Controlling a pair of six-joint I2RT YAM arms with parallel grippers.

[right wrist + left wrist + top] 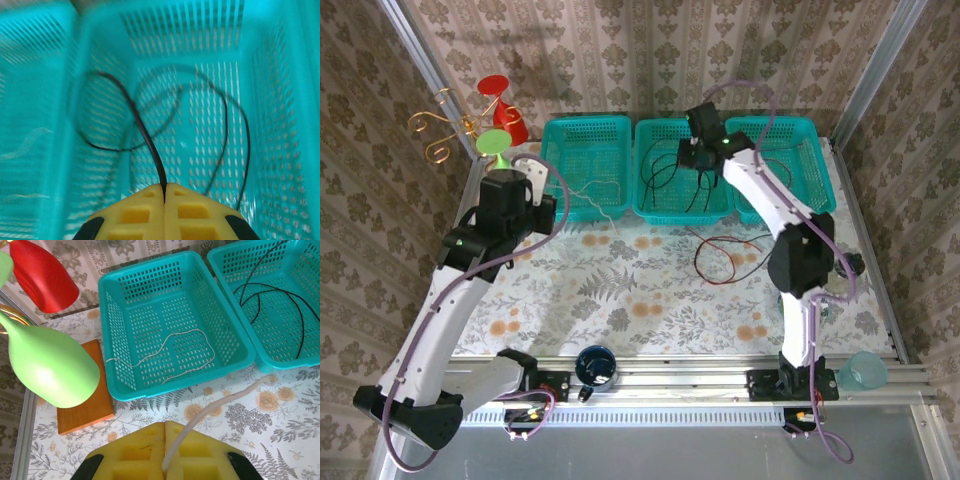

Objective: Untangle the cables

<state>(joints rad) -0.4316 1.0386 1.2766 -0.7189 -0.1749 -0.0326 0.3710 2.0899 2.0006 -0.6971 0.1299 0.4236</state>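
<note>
My left gripper (165, 426) (540, 187) hangs just in front of the left teal basket (112, 335), its yellow pads shut on a pale beige-white cable (210, 407) that trails right over the tablecloth. A thin pale strand (170, 347) lies inside that basket; whether it is the same cable I cannot tell. My right gripper (164, 186) (703, 150) is over the middle basket (655, 130), shut on a black cable (142, 132) whose loops (280, 292) rest on the basket floor. A dark red cable (722, 262) lies looped on the table in front of the baskets.
A third teal basket (807, 135) stands at the back right. At the back left is a gold wire stand with a green cone (47, 362) and a red cone (42, 275), beside an orange wooden block (85, 400). A dark cup (595, 366) and a teal cup (863, 372) sit on the front rail.
</note>
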